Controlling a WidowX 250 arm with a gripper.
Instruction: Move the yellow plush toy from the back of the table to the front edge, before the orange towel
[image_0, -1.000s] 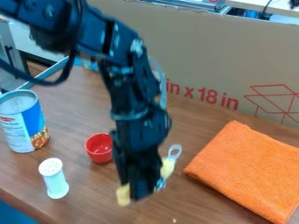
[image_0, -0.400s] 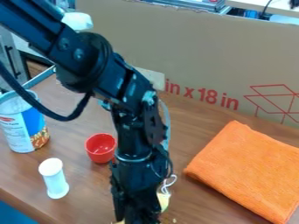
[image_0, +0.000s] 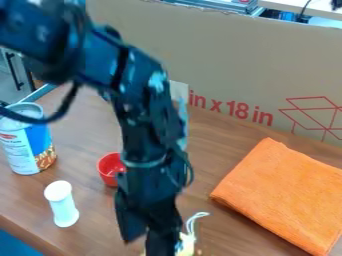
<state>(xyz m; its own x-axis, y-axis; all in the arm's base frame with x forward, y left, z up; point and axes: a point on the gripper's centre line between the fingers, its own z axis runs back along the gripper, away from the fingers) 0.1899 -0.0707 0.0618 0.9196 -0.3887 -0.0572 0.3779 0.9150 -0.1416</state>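
1. Standing upright at the left of the tabletop (image_0: 77, 117), a cylindrical can (image_0: 20, 150) bears a white and blue label with a brown picture low on its right side; a dark cable (image_0: 57, 116) of the arm crosses in front of its upper part.
2. White shaker (image_0: 63, 205), upright, nearer the tabletop's front edge than the can and to its right (its round top is pale and slightly wider than the neck).
3. Red cup (image_0: 109, 172), upright and open at the top, behind and to the right of the shaker; the arm overlaps its right side in the view.
4. Black arm (image_0: 143, 135), entering from the upper left and descending to the claw (image_0: 152, 245) at the bottom edge, left of centre. The claw is open.
5. Pale yellow item (image_0: 187, 243), immediately right of the claw's lower end, with a whitish loop (image_0: 195, 218) rising from it (the item is partly hidden, and it is not grasped).
6. Cardboard panel (image_0: 234, 60), upright behind the tabletop, marked with red print and a red line drawing.
7. Orange cloth (image_0: 280, 195), folded flat at the right of the tabletop, well apart from the red cup and reaching the right edge of the view.
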